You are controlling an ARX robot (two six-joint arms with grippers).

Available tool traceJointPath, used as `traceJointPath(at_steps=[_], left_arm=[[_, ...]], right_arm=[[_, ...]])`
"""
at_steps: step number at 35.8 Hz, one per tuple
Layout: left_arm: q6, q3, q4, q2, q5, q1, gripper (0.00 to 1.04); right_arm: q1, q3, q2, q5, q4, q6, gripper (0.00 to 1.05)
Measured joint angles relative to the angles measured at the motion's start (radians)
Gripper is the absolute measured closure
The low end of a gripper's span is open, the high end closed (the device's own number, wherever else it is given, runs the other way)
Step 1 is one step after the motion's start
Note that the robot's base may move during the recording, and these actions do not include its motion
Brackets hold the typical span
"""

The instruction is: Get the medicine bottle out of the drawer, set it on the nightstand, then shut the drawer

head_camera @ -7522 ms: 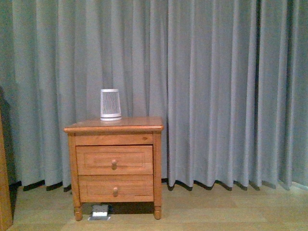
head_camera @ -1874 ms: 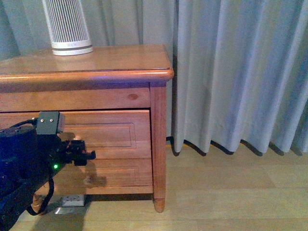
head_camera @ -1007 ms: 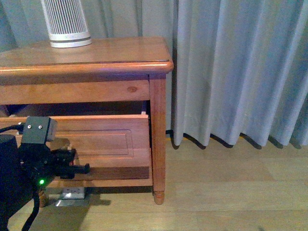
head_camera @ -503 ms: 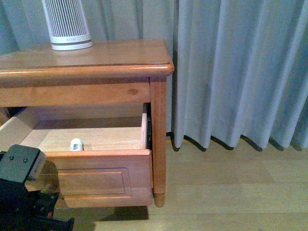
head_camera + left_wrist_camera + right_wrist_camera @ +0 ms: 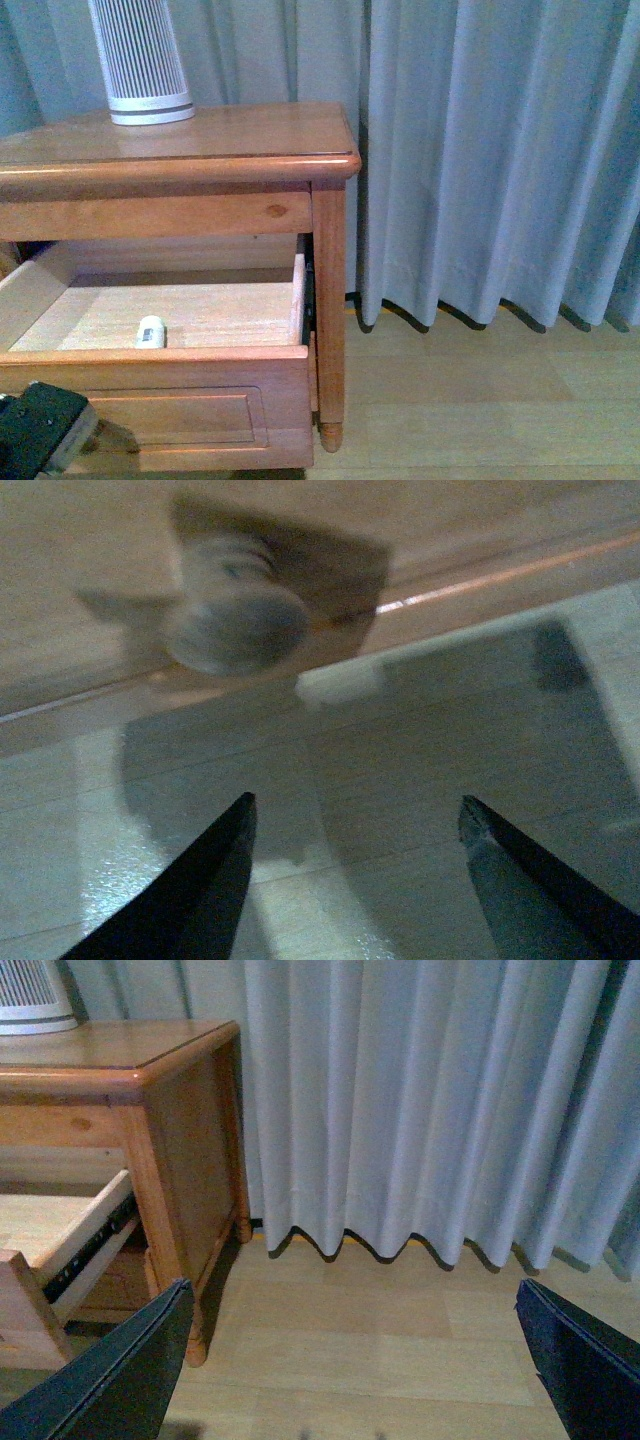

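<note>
White medicine bottle (image 5: 150,331) rested loose in the open drawer (image 5: 298,285) at lower left; with left gripper (image 5: 355,802) and right gripper (image 5: 352,1290) spread wide and empty, an off-centre pinch could have rolled it away.

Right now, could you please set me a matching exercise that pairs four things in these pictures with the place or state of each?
Things:
1. bottle
2. ribbed device
3. drawer
4. curtain

Place or state:
A. pulled open
B. hanging behind the nightstand
C. lying inside the drawer
D. standing on the nightstand top

Pairs: 1-C, 2-D, 3-A, 4-B.
</note>
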State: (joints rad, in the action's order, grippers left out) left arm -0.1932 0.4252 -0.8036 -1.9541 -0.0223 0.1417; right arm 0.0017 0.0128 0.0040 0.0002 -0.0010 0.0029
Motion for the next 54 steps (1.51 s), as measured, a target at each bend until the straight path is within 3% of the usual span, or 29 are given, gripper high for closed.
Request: traceJointPath(at_steps=[9, 18, 24, 34, 36, 39, 49, 50, 52, 54], left_arm=[[0.005, -0.015, 0.058, 0.23, 0.045, -0.004, 0.05], [0.037, -0.004, 0.342, 0.812, 0.069, 0.069, 0.07], [0.089, -0.013, 0.586, 1.203, 0.146, 0.133, 0.07], [0.114, -0.146, 0.924, 1.623, 0.24, 0.2, 0.07], [0.146, -0.192, 0.845, 1.686, 0.344, 0.225, 0.17], [0.166, -0.234, 0.813, 1.769, 0.34, 0.197, 0.31], [0.185, -0.313, 0.811, 1.849, 0.185, 0.031, 0.86], [0.185, -0.319, 0.813, 1.859, 0.129, -0.008, 0.93], [0.186, -0.328, 0.813, 1.87, 0.046, -0.08, 1.02], [0.189, -0.336, 0.814, 1.876, 0.04, -0.12, 1.02]], right_arm=[[0.0, 0.0, 0.0, 0.0, 0.0, 0.0, 0.07], [0.0, 0.0, 0.0, 0.0, 0.0, 0.0, 0.07], [0.0, 0.0, 0.0, 0.0, 0.0, 0.0, 0.07], [0.0, 0.0, 0.0, 0.0, 0.0, 0.0, 0.07], [0.0, 0.0, 0.0, -0.001, 0.0, 0.0, 0.07], [0.0, 0.0, 0.0, 0.002, 0.0, 0.0, 0.07], [0.0, 0.0, 0.0, 0.0, 0.0, 0.0, 0.07], [0.0, 0.0, 0.0, 0.0, 0.0, 0.0, 0.07], [0.0, 0.0, 0.0, 0.0, 0.0, 0.0, 0.07], [0.0, 0.0, 0.0, 0.0, 0.0, 0.0, 0.07]])
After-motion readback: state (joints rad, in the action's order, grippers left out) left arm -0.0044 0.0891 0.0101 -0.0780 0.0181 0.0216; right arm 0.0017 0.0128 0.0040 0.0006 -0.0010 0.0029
